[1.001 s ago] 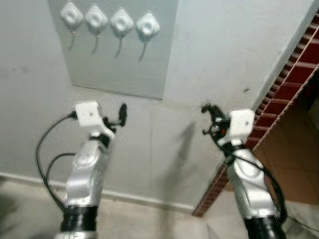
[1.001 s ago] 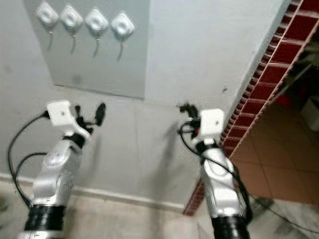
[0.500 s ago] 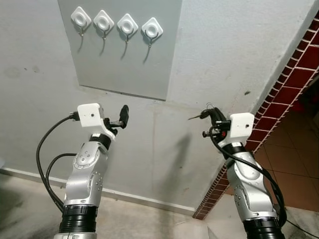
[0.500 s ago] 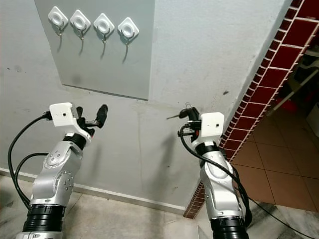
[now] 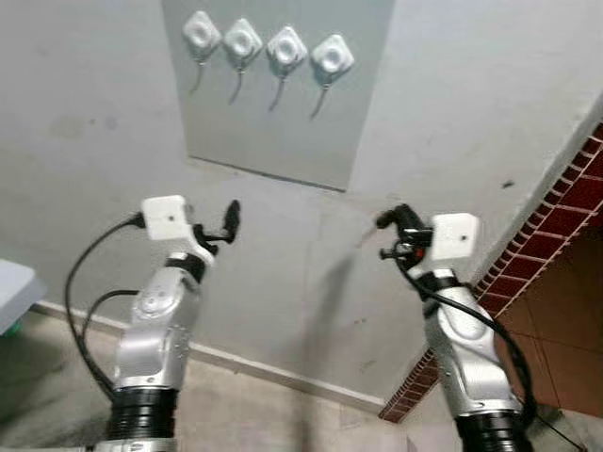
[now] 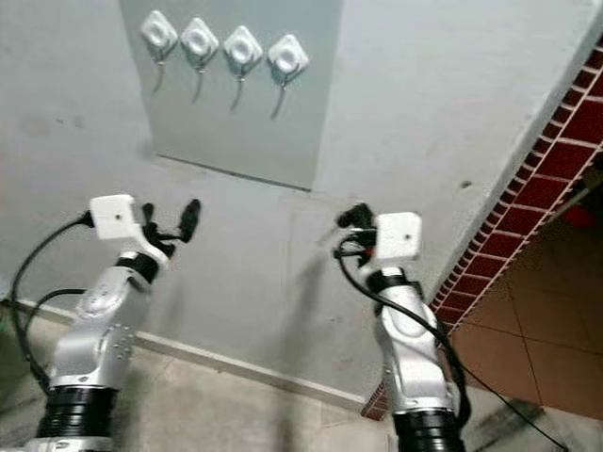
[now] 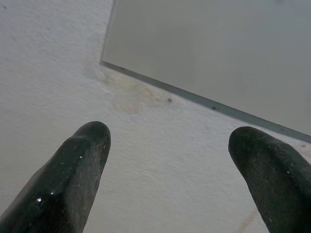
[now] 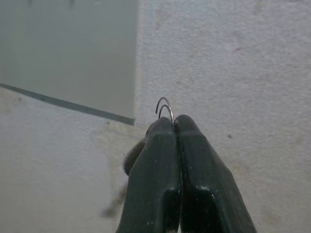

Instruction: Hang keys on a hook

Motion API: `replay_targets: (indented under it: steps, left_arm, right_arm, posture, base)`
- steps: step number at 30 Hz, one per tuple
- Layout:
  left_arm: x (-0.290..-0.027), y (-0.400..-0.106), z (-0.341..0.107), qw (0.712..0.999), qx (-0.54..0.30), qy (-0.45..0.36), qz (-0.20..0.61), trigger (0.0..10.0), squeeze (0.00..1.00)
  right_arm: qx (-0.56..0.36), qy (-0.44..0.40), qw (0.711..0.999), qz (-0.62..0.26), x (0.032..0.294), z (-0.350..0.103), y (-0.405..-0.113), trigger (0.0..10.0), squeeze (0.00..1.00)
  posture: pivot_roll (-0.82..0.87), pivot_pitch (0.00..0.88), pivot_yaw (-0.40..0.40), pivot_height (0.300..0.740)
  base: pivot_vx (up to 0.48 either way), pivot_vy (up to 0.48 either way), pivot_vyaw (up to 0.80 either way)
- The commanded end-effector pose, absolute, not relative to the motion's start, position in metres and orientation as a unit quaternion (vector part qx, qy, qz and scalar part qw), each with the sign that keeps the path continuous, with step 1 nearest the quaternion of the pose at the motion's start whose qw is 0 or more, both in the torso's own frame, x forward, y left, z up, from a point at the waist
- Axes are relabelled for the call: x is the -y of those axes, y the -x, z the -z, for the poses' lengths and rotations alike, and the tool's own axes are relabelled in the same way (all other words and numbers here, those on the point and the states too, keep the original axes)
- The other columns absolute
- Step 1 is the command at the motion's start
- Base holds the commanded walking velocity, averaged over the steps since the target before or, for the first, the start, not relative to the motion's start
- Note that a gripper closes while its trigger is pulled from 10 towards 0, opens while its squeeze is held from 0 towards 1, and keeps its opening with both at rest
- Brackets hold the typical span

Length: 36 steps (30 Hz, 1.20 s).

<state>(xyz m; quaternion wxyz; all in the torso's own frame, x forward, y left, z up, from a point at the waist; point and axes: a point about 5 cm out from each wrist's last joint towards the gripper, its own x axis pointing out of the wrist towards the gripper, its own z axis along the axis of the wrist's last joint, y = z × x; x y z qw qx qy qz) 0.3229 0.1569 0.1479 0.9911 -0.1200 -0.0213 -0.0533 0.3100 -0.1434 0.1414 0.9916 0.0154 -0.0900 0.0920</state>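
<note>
**Thin grip on the key ring, hooks well above**

The right gripper (image 8: 173,127) has its two black fingers pressed flat together on a key ring (image 8: 164,108); a small arc of wire pokes out past the fingertips. The keys themselves are hidden behind the fingers, so how much metal is actually clamped cannot be judged. The gripper is raised in front of the pale wall, below and to the right of the grey panel (image 5: 283,132) that carries four white hooks (image 5: 267,47) in a row. The left gripper (image 5: 231,216) hangs in front of the wall lower left of the panel, fingers spread wide and holding nothing.

Risks as I read them:

- The ring is pinched near its edge. A twist or a bump against the wall could let it slip and drop to the floor.
- So little of the loop is exposed that the opening to thread over a hook tip is narrow; a slight misalignment would push the ring against the hook instead of over it.
- The hooks sit high and far, so a long upward reach may weaken aim.
- The head views are blurred, so the hook tips are hard to place.
</note>
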Motion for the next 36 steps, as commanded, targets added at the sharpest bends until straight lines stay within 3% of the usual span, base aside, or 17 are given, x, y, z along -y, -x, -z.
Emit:
replay_targets:
  steps: [1,18,36]
  left_arm:
    - [-0.148,-0.324,-0.152,0.99,0.023,0.122,0.067,10.0,0.0]
    - [-0.148,-0.324,-0.153,0.989,0.021,0.128,0.068,10.0,0.0]
    - [-0.13,-0.324,-0.155,0.988,0.003,0.098,0.12,10.0,0.0]
  right_arm:
    - [0.1,-0.012,0.992,-0.078,0.152,-0.147,-0.31,10.0,0.0]
    - [0.1,-0.014,0.992,-0.081,0.15,-0.147,-0.31,10.0,0.0]
    - [0.1,-0.011,0.99,-0.095,0.146,-0.147,-0.31,10.0,0.0]
  posture:
    - [0.0,0.0,-0.044,0.715]
    - [0.01,0.0,-0.046,0.715]
    - [0.01,0.0,-0.047,0.715]
  base:
    - [0.0,0.394,0.0]
    - [0.0,0.454,0.0]
    - [0.0,0.0,0.0]
